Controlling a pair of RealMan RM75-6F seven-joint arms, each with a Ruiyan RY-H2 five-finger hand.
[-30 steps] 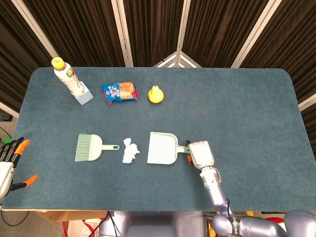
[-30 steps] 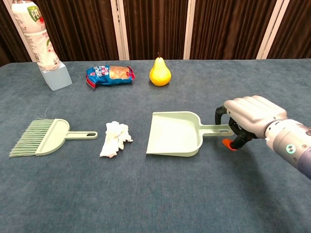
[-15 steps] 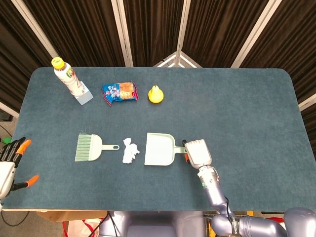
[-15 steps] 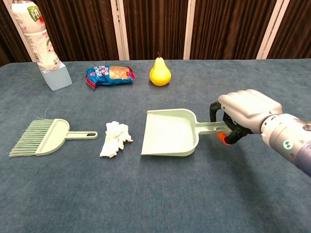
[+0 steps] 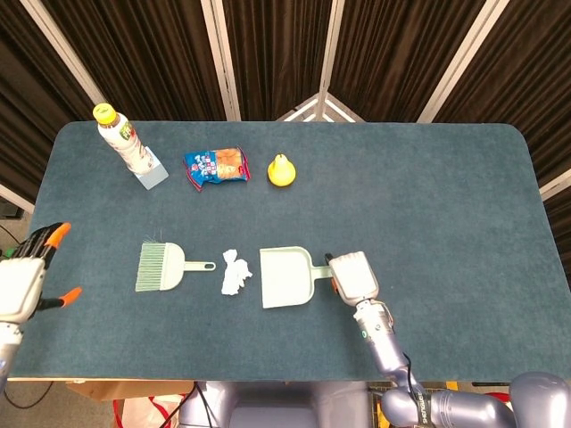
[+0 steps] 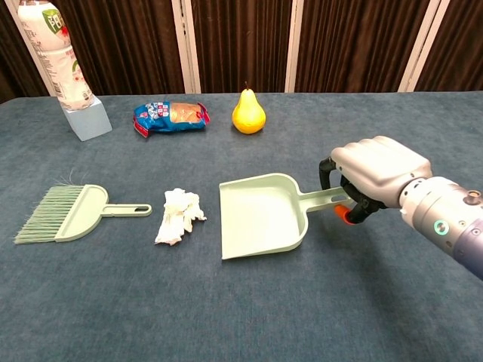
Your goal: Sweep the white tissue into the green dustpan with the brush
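Note:
A crumpled white tissue (image 5: 235, 273) (image 6: 179, 215) lies on the blue table between the brush and the dustpan. The pale green brush (image 5: 167, 266) (image 6: 74, 212) rests to its left, handle pointing right. The green dustpan (image 5: 285, 277) (image 6: 261, 216) sits just right of the tissue, its open lip facing left, a small gap between them. My right hand (image 5: 354, 276) (image 6: 371, 175) grips the dustpan's handle. My left hand (image 5: 27, 279) hovers over the table's left edge, fingers spread and holding nothing; the chest view does not show it.
At the back left stand a bottle (image 5: 125, 146) (image 6: 62, 64) on a light blue block, a blue snack bag (image 5: 215, 166) (image 6: 170, 117) and a yellow pear (image 5: 282, 170) (image 6: 247, 111). Dark curtains hang behind the table (image 5: 446, 196).
My right hand has pushed the dustpan leftward, closer to the tissue, and turned it slightly. My left hand has moved a little farther in over the table's left edge.

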